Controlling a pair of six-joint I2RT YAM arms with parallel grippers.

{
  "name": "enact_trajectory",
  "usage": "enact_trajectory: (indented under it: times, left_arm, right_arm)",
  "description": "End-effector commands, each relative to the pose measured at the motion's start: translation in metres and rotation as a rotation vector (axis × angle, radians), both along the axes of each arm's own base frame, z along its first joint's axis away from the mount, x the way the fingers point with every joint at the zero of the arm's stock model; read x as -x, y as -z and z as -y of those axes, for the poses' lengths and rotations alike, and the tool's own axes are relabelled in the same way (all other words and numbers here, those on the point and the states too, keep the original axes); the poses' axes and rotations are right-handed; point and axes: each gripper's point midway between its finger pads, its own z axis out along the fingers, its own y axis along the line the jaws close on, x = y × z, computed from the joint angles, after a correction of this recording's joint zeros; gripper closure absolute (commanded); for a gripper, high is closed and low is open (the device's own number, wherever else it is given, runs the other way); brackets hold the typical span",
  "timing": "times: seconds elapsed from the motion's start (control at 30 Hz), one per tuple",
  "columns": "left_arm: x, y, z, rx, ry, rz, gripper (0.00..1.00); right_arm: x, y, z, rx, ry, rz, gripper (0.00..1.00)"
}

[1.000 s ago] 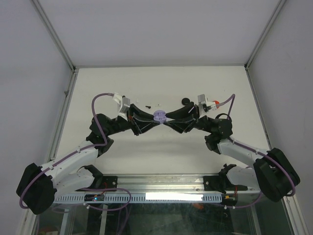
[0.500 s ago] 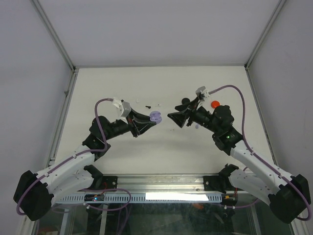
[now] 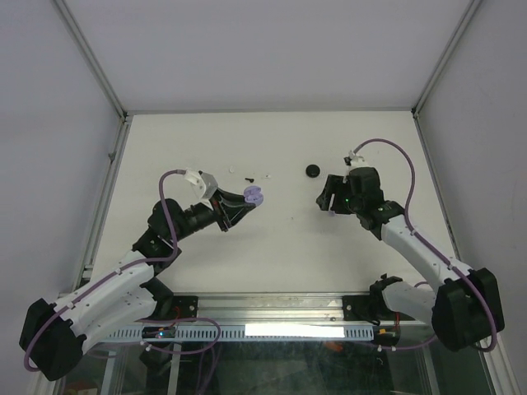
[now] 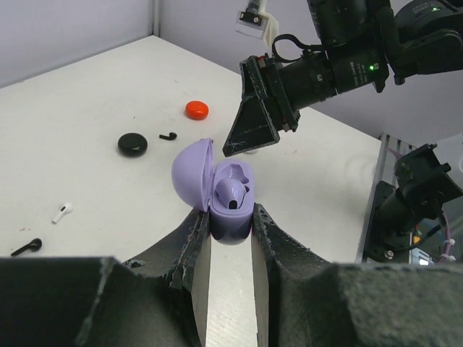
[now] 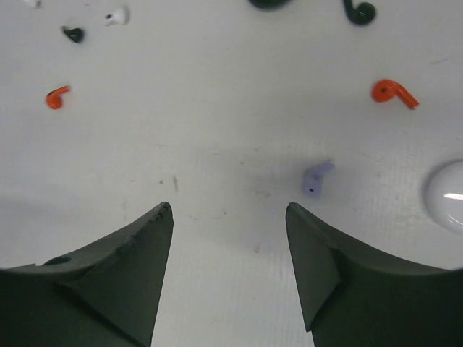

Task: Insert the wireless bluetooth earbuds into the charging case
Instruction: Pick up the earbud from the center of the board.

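My left gripper (image 4: 230, 217) is shut on the base of an open lavender charging case (image 4: 224, 199), held above the table with its lid tipped back; the case also shows in the top view (image 3: 254, 196). One lavender earbud (image 4: 230, 191) sits inside it. A second lavender earbud (image 5: 316, 178) lies on the table, just beyond my right gripper's right fingertip. My right gripper (image 5: 228, 210) hangs open over the table with nothing between its fingers, off to the right of the case (image 3: 328, 200).
Loose on the table are two red earbuds (image 5: 393, 92) (image 5: 56, 96), black earbuds (image 5: 359, 10) (image 5: 72, 33) and two white earbuds (image 5: 116, 14). A black round case (image 3: 313, 170), a red round case (image 4: 196, 110) and a white case (image 5: 448, 195) lie nearby.
My right gripper has let go at the lavender case, opened, drawn back to the right and turned down toward the table. My left gripper has shifted slightly left, still holding the case.
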Motion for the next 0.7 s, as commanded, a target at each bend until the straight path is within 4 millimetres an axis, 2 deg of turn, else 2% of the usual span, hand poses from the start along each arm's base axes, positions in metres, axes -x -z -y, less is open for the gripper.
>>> enact_trajectory:
  times: [0.0, 0.4, 0.67]
  left_arm:
    - [-0.004, -0.004, -0.009, 0.006, -0.055, 0.044, 1.00]
    - [-0.011, 0.003, -0.014, 0.004, -0.110, 0.031, 1.00]
    - [-0.012, 0.004, -0.014, 0.000, -0.110, 0.032, 1.00]
  right_arm:
    - [-0.015, 0.016, 0.028, -0.004, 0.144, -0.058, 0.34]
    - [-0.029, 0.066, 0.041, 0.050, 0.168, -0.172, 0.33]
    - [-0.023, 0.084, 0.020, -0.002, 0.070, -0.265, 0.31]
